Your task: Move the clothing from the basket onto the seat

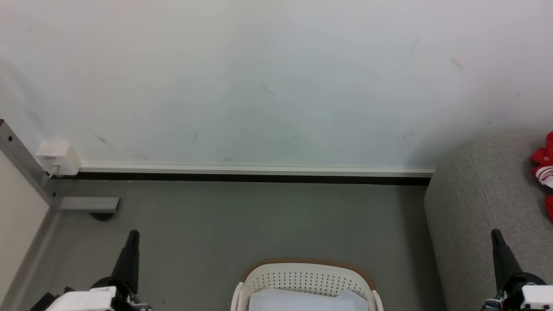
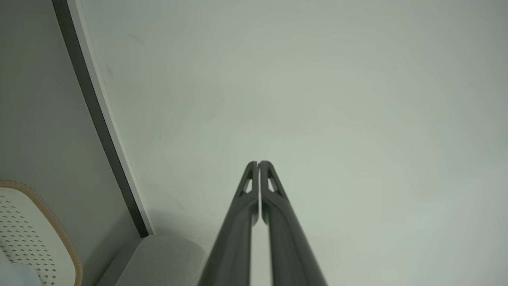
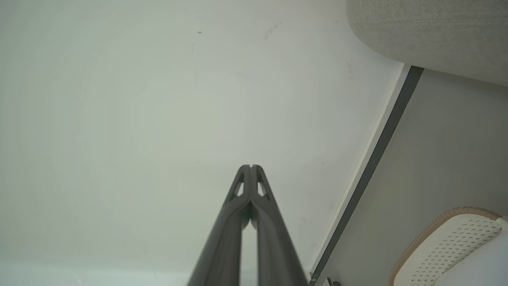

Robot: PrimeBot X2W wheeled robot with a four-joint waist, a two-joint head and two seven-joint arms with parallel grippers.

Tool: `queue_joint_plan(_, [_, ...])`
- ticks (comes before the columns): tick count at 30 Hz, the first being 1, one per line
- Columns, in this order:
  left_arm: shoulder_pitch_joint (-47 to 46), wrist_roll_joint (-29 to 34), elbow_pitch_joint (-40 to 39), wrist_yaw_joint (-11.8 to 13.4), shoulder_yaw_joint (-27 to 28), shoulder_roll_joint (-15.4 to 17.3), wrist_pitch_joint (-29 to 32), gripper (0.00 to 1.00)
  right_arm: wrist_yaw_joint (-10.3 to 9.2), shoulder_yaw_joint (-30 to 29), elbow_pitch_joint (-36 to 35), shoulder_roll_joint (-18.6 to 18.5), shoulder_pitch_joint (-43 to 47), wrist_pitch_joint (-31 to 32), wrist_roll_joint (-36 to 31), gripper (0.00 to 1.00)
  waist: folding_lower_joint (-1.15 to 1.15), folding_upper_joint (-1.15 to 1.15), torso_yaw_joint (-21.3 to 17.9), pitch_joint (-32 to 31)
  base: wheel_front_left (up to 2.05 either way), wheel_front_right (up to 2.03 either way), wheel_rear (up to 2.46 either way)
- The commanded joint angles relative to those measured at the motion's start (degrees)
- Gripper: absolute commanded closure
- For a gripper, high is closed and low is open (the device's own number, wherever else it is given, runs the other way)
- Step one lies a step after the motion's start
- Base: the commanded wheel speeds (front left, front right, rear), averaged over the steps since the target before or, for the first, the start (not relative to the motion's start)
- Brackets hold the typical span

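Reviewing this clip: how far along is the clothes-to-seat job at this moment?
Done: red garments with white trim lie on the grey seat, at the head view's right edge. In hand: nothing; the left gripper and right gripper are both shut and empty, pointing toward the wall. Left: a pale piece lies in the basket; whether more lies beneath it cannot be told.

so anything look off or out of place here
Nothing spilled or damaged. The wall carries a few dark scuff marks. Red clothing lies bunched on the sofa and a pale piece sits in the upright basket.
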Motion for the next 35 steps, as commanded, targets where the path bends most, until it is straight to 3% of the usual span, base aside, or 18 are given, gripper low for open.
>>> queue_joint_plan(1, [-0.44, -0.16, -0.13, -0.19, 0.18, 0.09, 0.17, 1.0, -0.14, -0.2, 0.16, 0.04, -0.78, 0.06, -0.3, 1.0, 0.0, 0.0, 0.0, 0.0, 0.0, 0.0, 0.0])
queue_joint_plan(35, [-0.44, -0.07, -0.13, -0.19, 0.24, 0.04, 0.24, 1.0, -0.14, -0.41, 0.17, 0.15, -0.81, 0.16, -0.53, 1.0, 0.0, 0.0, 0.0, 0.0, 0.0, 0.0, 0.0])
